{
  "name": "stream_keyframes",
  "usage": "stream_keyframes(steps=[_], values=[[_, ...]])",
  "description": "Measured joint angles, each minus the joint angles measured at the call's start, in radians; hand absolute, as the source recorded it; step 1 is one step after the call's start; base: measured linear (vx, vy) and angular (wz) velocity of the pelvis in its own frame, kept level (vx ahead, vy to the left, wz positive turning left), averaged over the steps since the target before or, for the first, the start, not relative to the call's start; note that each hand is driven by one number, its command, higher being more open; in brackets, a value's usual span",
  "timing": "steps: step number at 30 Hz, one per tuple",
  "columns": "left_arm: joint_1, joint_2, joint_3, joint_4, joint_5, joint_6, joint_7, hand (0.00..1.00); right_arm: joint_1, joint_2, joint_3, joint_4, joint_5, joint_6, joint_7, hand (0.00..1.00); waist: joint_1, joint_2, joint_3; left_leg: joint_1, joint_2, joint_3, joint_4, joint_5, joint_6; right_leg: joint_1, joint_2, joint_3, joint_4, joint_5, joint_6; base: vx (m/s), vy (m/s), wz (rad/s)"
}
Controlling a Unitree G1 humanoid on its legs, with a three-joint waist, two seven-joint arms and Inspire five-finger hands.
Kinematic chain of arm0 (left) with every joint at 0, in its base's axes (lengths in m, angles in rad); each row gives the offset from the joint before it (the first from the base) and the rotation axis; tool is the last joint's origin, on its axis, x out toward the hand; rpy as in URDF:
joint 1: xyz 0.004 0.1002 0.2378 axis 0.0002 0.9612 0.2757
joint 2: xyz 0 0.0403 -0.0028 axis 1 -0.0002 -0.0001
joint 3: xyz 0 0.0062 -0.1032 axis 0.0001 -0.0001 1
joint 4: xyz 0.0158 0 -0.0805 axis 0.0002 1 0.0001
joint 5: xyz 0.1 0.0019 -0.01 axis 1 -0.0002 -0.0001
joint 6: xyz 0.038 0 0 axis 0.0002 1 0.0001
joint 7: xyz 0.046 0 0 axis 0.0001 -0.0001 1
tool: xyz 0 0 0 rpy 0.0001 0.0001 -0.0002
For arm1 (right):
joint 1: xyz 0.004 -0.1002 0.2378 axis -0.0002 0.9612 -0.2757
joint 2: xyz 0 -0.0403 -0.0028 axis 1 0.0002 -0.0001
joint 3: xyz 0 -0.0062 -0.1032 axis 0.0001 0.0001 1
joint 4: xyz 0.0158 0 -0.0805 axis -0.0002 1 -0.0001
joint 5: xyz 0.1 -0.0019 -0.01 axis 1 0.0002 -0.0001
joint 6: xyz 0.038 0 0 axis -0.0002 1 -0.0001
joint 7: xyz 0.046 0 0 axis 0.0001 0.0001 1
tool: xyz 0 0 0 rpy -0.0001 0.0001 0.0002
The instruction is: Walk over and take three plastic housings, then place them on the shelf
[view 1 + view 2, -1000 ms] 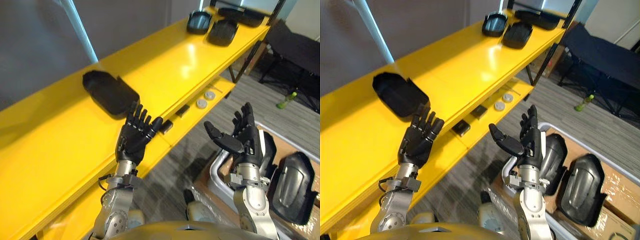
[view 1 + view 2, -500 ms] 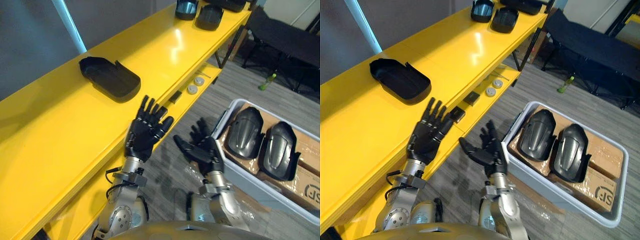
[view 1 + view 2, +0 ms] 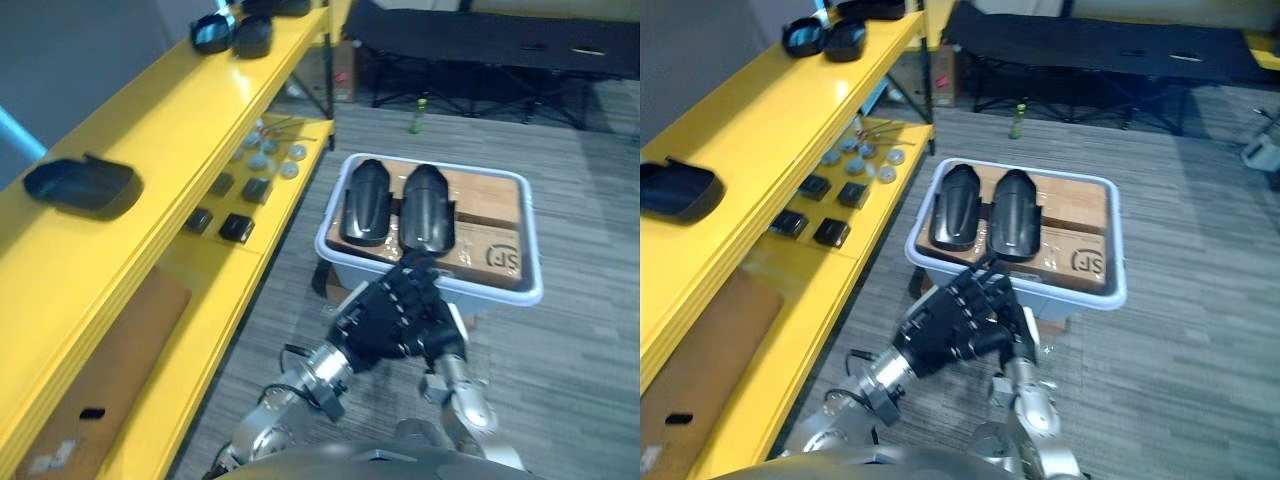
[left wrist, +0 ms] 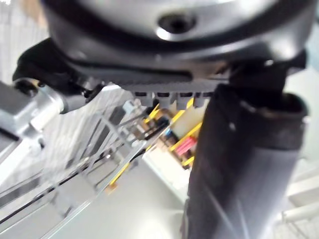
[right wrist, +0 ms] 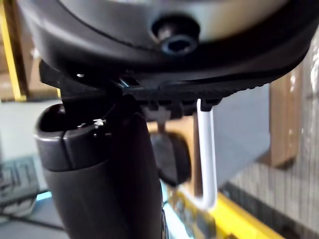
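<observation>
Two black plastic housings (image 3: 365, 203) (image 3: 427, 207) lie side by side on cardboard boxes inside a white bin (image 3: 530, 262) on the floor. Another black housing (image 3: 80, 186) rests on the yellow shelf's top board (image 3: 170, 110), and more housings (image 3: 232, 30) sit at its far end. My left hand (image 3: 385, 320) hangs open just in front of the bin's near wall, fingers spread, holding nothing. My right hand (image 3: 447, 338) is right behind it and mostly covered by it; its thumb (image 5: 104, 169) stands out straight with nothing in its grasp.
The lower yellow shelf carries small black blocks (image 3: 237, 227), grey discs (image 3: 265, 160) and a brown sheet (image 3: 110, 360). A black cot (image 3: 480, 40) and a green bottle (image 3: 421, 102) stand beyond the bin. Grey carpet lies right of the bin.
The view has swung right, away from the shelf, bringing the bin to the centre. My right hand has dropped, and both hands have come together in front of the bin.
</observation>
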Motion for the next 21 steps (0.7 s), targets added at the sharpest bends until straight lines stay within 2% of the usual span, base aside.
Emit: stream_keyframes(steps=[2, 3, 6, 8, 12, 13, 16, 18, 19, 21], values=[[0.000, 0.003, 0.010, -0.002, -0.002, -0.002, 0.009, 1.00, 0.011, 0.000, -0.008, 0.000, 0.009, 0.000, 0.000, 1.00, 0.004, -0.007, 0.001, -0.007, -0.038, -0.042, 0.013, -0.045, 0.018, -0.016, -0.011, 0.016, -0.021, 0.020, -0.003, -0.07, 0.105, -0.53], [0.001, 0.005, 0.022, -0.002, -0.001, -0.002, 0.023, 1.00, 0.013, 0.004, -0.005, 0.000, 0.013, 0.000, 0.003, 1.00, 0.011, -0.012, -0.002, -0.027, -0.069, -0.057, 0.031, -0.063, 0.031, -0.036, -0.023, 0.031, -0.040, 0.048, 0.010, -0.05, 0.113, -0.36], [0.015, 0.038, 0.068, -0.002, -0.001, 0.000, 0.040, 1.00, 0.000, 0.038, -0.002, 0.000, 0.021, 0.001, 0.019, 1.00, 0.022, -0.021, -0.004, -0.035, -0.105, -0.008, 0.025, -0.073, 0.055, -0.065, -0.058, 0.082, -0.089, 0.109, 0.019, 0.00, 0.137, -0.43], [0.012, 0.040, 0.103, -0.002, 0.000, 0.007, 0.047, 1.00, -0.022, 0.067, -0.004, 0.012, 0.022, 0.005, 0.009, 1.00, 0.033, -0.026, -0.004, -0.049, -0.110, 0.007, 0.043, -0.079, 0.058, -0.068, -0.065, 0.090, -0.121, 0.150, 0.049, 0.04, 0.090, -0.31], [-0.009, 0.041, 0.115, -0.008, 0.008, 0.014, 0.067, 1.00, -0.097, 0.104, -0.054, 0.077, 0.004, 0.009, -0.088, 1.00, 0.034, -0.030, -0.003, -0.088, -0.115, -0.016, 0.073, -0.090, 0.062, -0.071, -0.065, 0.071, -0.164, 0.186, 0.051, 0.04, 0.032, -0.03], [-0.011, 0.041, 0.119, -0.008, 0.016, 0.019, 0.083, 1.00, -0.112, 0.112, -0.080, 0.078, -0.040, 0.009, -0.112, 1.00, 0.036, -0.036, 0.000, -0.096, -0.117, -0.031, 0.078, -0.091, 0.062, -0.071, -0.064, 0.057, -0.167, 0.192, 0.050, 0.00, -0.005, 0.08], [-0.004, 0.041, 0.157, -0.005, 0.031, 0.062, 0.107, 1.00, -0.149, 0.120, -0.132, 0.077, -0.060, 0.009, -0.148, 1.00, 0.040, -0.063, 0.017, -0.111, -0.124, -0.061, 0.087, -0.099, 0.060, -0.068, -0.063, 0.047, -0.191, 0.209, 0.054, -0.04, -0.002, 0.02], [-0.005, 0.048, 0.173, 0.014, 0.087, 0.067, 0.138, 1.00, -0.181, 0.119, -0.168, 0.077, -0.060, 0.008, -0.158, 1.00, 0.051, -0.074, 0.023, -0.135, -0.128, -0.079, 0.099, -0.112, 0.052, -0.074, -0.061, 0.044, -0.215, 0.228, 0.056, -0.07, 0.013, -0.02], [-0.004, 0.048, 0.196, 0.043, 0.129, 0.068, 0.154, 1.00, -0.203, 0.118, -0.195, 0.077, -0.059, 0.006, -0.163, 1.00, 0.064, -0.084, 0.030, -0.143, -0.128, -0.083, 0.103, -0.112, 0.050, -0.074, -0.059, 0.044, -0.231, 0.241, 0.057, -0.06, 0.009, -0.03], [0.013, 0.049, 0.259, 0.093, 0.161, 0.079, 0.195, 1.00, -0.232, 0.108, -0.233, 0.077, -0.059, 0.004, -0.176, 1.00, 0.068, -0.092, 0.037, -0.154, -0.128, -0.099, 0.111, -0.113, 0.049, -0.071, -0.055, 0.034, -0.237, 0.246, 0.057, -0.05, -0.007, 0.09]])
